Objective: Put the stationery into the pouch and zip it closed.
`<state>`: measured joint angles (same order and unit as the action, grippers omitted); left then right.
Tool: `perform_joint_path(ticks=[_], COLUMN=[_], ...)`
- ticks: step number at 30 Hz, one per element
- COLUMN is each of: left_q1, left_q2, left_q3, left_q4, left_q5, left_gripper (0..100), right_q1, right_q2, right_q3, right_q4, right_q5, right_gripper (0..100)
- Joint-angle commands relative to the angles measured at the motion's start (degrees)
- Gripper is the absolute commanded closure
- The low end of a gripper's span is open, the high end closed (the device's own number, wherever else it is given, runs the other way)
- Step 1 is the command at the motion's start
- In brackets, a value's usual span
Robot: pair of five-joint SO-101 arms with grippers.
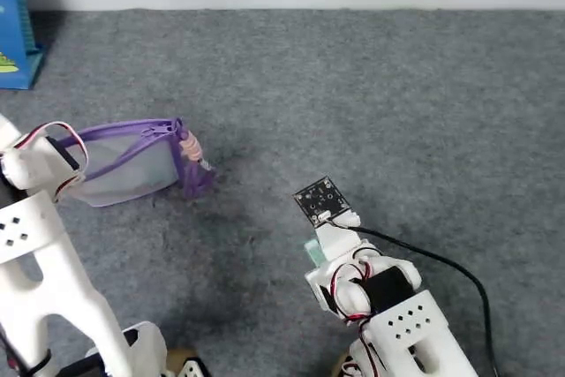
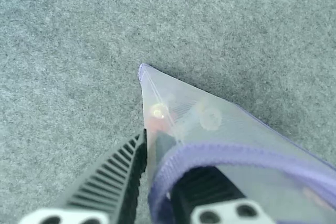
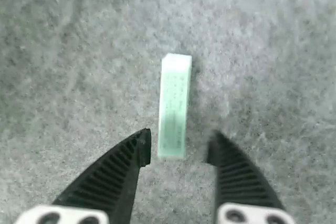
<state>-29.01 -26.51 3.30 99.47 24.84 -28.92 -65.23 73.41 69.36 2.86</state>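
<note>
1. The task looks to be at an early stage. The pale green rectangular block point(image 3: 174, 103), the piece of stationery, lies flat on the grey felt-like worktop point(image 1: 397, 86), outside the pouch, just below the centre of the high view.
2. The right hand point(image 3: 179, 139) is released. Its fingers are spread to either side of the block's near end and do not grip it.
3. The soft translucent pouch with purple zip trim point(image 1: 132, 165) sits at the left middle of the high view, well apart from the block. The left hand point(image 2: 152, 148) is clenched on the pouch's edge, with one finger outside the wall and the other apparently inside the purple rim. From that, the mouth seems open at that end.
4. What is left: grasp the block, carry it across, drop it in, then run the zip shut. The pink zip pull point(image 1: 190, 147) hangs at the pouch's right end.
5. Counts: one pouch, one green block, one zip pull, two hands. Reddish and pale shapes show through the pouch wall, but I cannot tell whether they are contents.
</note>
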Motion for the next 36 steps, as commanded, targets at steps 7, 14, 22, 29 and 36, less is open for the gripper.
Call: perform_joint_path(ticks=[7, 14, 22, 29, 36], left_q1=[0.53, 2.29, 2.02, 2.02, 2.29], left_q2=[-0.09, -0.09, -0.09, -0.09, -0.09], left_q3=[1.63, 1.63, 1.63, 1.63, 1.63], left_q4=[0.97, 0.97, 0.97, 1.05, 1.05], left_q5=[0.53, 0.62, 0.62, 0.44, 0.44], left_gripper=[99, 99, 99, 99, 99], right_q1=[0.22, -4.70, -4.79, -1.63, 0.57], right_q2=[-0.92, 7.43, 30.37, 44.00, 45.05], right_q3=[-7.03, -12.31, -15.74, -15.74, -15.82], right_q4=[0.22, -0.31, -10.86, -22.02, -21.93], right_q5=[-1.05, -2.20, -3.78, -1.93, -1.23], right_gripper=[81.9, 82.0, 82.0, 86.1, 99.1])
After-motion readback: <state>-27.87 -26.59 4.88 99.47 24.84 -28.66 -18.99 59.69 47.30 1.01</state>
